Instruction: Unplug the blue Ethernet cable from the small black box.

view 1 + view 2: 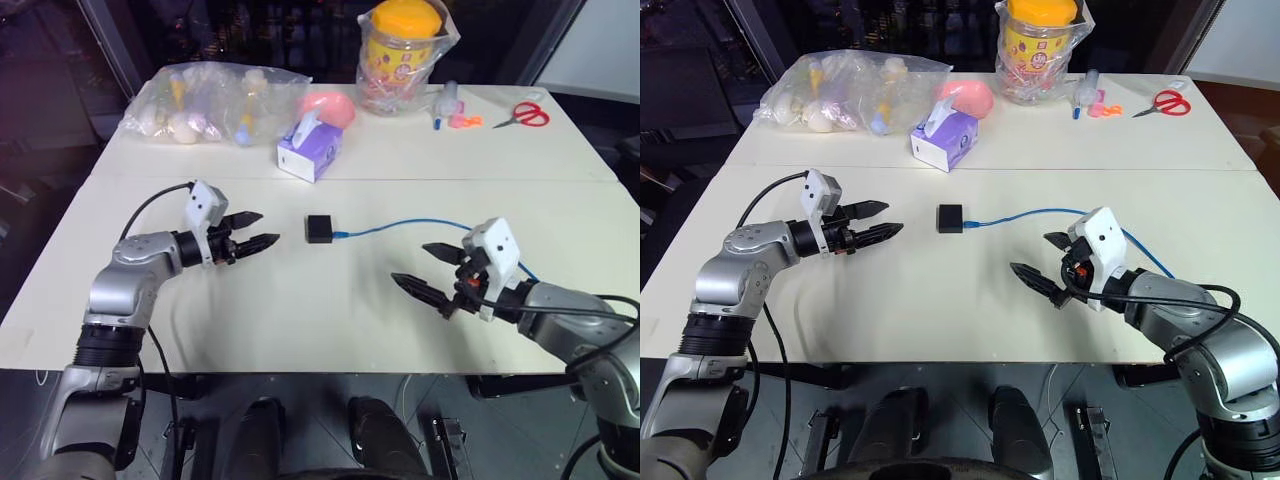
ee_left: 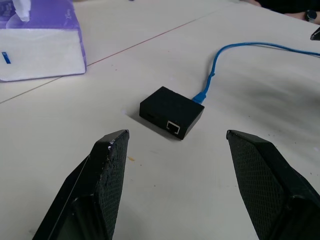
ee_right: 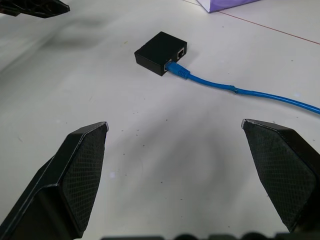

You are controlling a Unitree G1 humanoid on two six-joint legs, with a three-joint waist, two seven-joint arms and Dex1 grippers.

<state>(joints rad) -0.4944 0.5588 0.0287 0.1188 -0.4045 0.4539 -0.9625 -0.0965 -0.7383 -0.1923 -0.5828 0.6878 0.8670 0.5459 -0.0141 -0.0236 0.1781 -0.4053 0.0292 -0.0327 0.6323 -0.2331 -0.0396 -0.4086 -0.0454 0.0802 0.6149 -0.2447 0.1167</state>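
My right tool point(image 1: 432, 268) hung nearest, jaws wide and empty; my left tool point(image 1: 252, 229) was open too, holding nothing. The box point(image 1: 320, 228) sat on the desk point(image 1: 300, 310) between them, closer to the left tool, with the cable point(image 1: 400, 226) plugged into its side and running off toward my right arm. My left wrist view showed a second, vacant port on the box point(image 2: 172, 127). Farther back stood a tissue box point(image 1: 310, 150), a bag point(image 1: 210, 100), a jar point(image 1: 402, 45) and scissors point(image 1: 522, 114); nothing blocked the box.
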